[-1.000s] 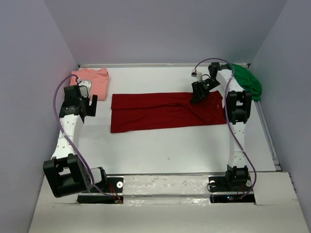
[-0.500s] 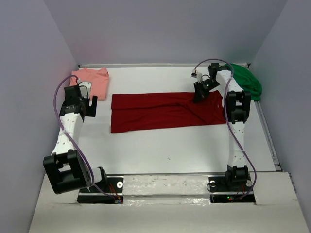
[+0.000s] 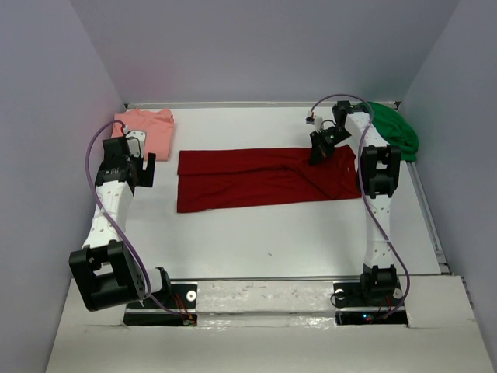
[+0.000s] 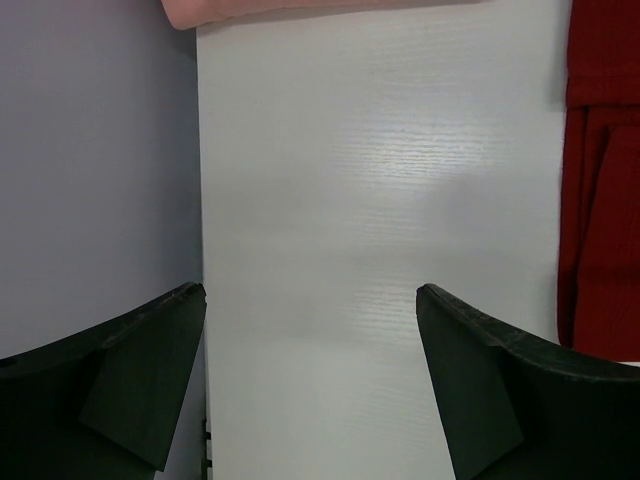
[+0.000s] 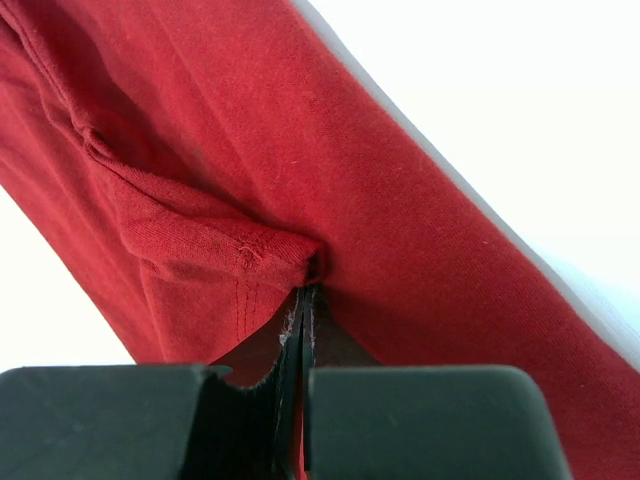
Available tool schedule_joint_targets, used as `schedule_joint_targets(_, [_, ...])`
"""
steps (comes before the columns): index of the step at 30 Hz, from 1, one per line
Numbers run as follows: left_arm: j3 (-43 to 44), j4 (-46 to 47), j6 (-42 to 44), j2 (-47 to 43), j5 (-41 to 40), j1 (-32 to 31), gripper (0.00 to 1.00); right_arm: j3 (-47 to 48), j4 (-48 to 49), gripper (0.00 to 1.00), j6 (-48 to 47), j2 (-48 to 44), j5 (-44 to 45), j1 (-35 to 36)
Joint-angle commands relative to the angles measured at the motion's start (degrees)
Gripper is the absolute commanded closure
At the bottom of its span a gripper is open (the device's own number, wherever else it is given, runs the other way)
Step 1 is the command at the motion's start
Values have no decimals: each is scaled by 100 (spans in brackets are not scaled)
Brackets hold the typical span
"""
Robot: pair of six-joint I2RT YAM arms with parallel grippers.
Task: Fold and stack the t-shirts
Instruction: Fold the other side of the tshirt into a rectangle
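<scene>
The dark red t-shirt (image 3: pixel 256 180) lies flat across the middle of the table as a long band. My right gripper (image 3: pixel 317 155) is down on its far edge near the right end. In the right wrist view the jaws are shut, and the gripper (image 5: pixel 305 290) pinches a fold of the red cloth (image 5: pixel 250 120). The salmon-pink t-shirt (image 3: pixel 147 128) lies folded at the back left. At the back right the green t-shirt (image 3: pixel 396 128) sits bunched up. My left gripper (image 3: pixel 147 167) hangs open over bare table left of the red shirt, with nothing between its fingers (image 4: pixel 150 370).
The grey side walls stand close to both arms. The left wall (image 4: pixel 100 200) is right beside my left gripper. A metal rail (image 3: pixel 427 210) runs along the table's right edge. The right arm's links rise above the red shirt's right end.
My right gripper has closed on the red shirt's cloth, after shifting a little toward the back. The left arm has barely moved.
</scene>
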Motion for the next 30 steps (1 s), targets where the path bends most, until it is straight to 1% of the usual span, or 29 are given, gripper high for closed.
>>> schedule_joint_targets(1, [-53, 0, -50, -202, 107, 54, 1, 54, -275, 100, -175, -371, -207, 20])
schedule_joint_targets(8, [-35, 8, -59, -272, 177, 54, 1, -684, -547, 100, -482, -1013, -532, 73])
schedule_joint_targets(13, [-44, 0, -59, -316, 204, 54, 1, -984, -671, 100, -597, -1303, -629, 73])
schedule_joint_targets(22, [-105, 8, -50, -404, 213, 62, 1, -1440, -952, 100, -851, -1470, -655, 73])
schedule_joint_targets(30, [-123, 17, -50, -413, 248, 54, 1, -1880, -1119, 100, -1036, -1620, -787, 283])
